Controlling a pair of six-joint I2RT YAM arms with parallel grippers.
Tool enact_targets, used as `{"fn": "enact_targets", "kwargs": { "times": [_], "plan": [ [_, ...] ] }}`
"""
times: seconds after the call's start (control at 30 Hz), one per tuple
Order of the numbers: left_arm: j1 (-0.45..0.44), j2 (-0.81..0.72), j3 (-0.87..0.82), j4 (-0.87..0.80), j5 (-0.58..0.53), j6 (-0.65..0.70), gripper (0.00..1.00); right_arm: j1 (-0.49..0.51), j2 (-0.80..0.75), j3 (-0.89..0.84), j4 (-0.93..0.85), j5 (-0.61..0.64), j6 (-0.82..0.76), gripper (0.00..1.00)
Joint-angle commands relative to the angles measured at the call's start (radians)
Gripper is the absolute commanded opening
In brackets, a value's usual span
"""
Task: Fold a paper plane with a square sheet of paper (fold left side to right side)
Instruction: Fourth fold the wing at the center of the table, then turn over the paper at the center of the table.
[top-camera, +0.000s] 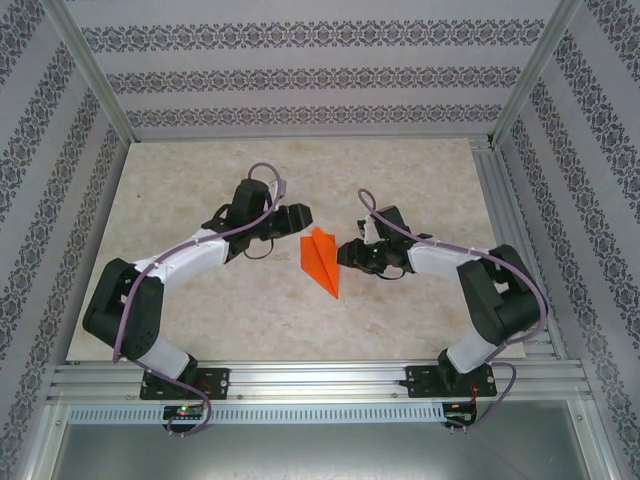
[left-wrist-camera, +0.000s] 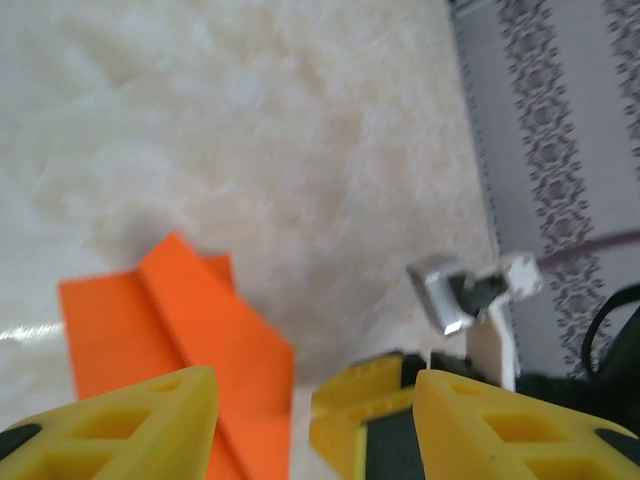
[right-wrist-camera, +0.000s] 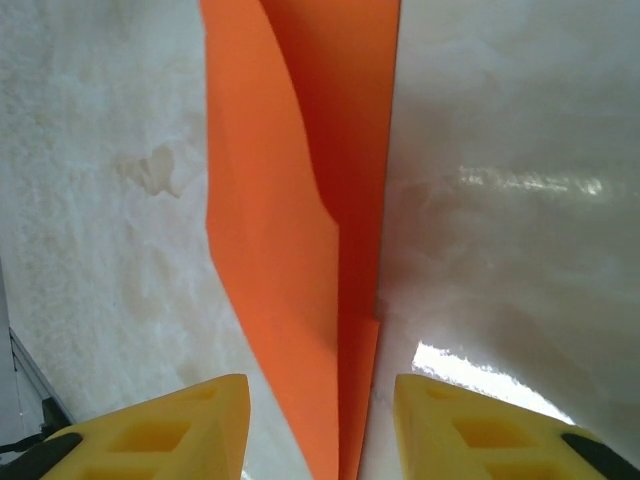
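Paper plane (top-camera: 320, 262) is the word that fits the orange sheet now. It reads as a slim dart with a crease down its middle and layered flaps on either side, so I judge the folding largely done. It lies flat on the bench (top-camera: 200, 180) between the two pincers, held by neither. The left pincer (top-camera: 300, 220) stands just beside the plane's wider end. In its own wrist view the left pincer (left-wrist-camera: 300, 430) has its yellow fingers (left-wrist-camera: 130, 420) well apart, with nothing clamped between them, and the plane (left-wrist-camera: 190, 320) lies just ahead of and below the left-hand finger. The right pincer (top-camera: 348, 252) sits close against the plane's other long edge. From its wrist, the right pincer (right-wrist-camera: 320, 430) is likewise spread open, and the plane (right-wrist-camera: 300, 200) runs straight out from the gap between its fingers without either finger pressing it. One flap there looks slightly lifted along the centre crease — whether it needs another pressing is hard to say from this blur. What seems left, at most, is flattening that crease or a last wing fold — otherwise the arms have only to take hold of the finished dart.
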Motion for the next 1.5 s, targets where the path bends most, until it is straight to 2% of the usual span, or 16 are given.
{"fn": "enact_targets", "kwargs": {
  "times": [0.0, 0.2, 0.27, 0.4, 0.53, 0.8, 1.0, 1.47],
  "plan": [
    [0.004, -0.048, -0.073, -0.005, -0.024, -0.036, 0.56, -0.012, 0.061, 0.042, 0.100, -0.038, -0.018, 0.42],
    [0.003, -0.087, -0.156, 0.041, -0.007, -0.079, 0.57, -0.011, 0.137, 0.034, 0.227, -0.101, 0.032, 0.32],
    [0.004, -0.089, -0.170, 0.054, -0.004, -0.088, 0.57, -0.011, 0.140, 0.030, 0.237, -0.102, 0.034, 0.27],
    [0.003, -0.084, -0.175, 0.079, 0.014, -0.102, 0.56, -0.013, 0.130, 0.031, 0.242, -0.111, 0.034, 0.08],
    [0.004, -0.099, -0.162, 0.105, 0.035, -0.128, 0.57, -0.013, 0.076, 0.041, 0.210, -0.119, 0.026, 0.02],
    [0.004, -0.207, -0.141, 0.181, 0.044, -0.216, 0.62, -0.017, -0.132, 0.074, 0.103, -0.138, 0.012, 0.00],
    [0.001, -0.276, -0.113, 0.277, 0.069, -0.262, 0.64, -0.017, -0.265, 0.099, 0.094, -0.177, 0.052, 0.00],
    [-0.026, -0.250, -0.058, 0.379, 0.125, -0.308, 0.53, -0.004, -0.386, 0.106, 0.233, -0.265, 0.215, 0.04]
  ]
}}
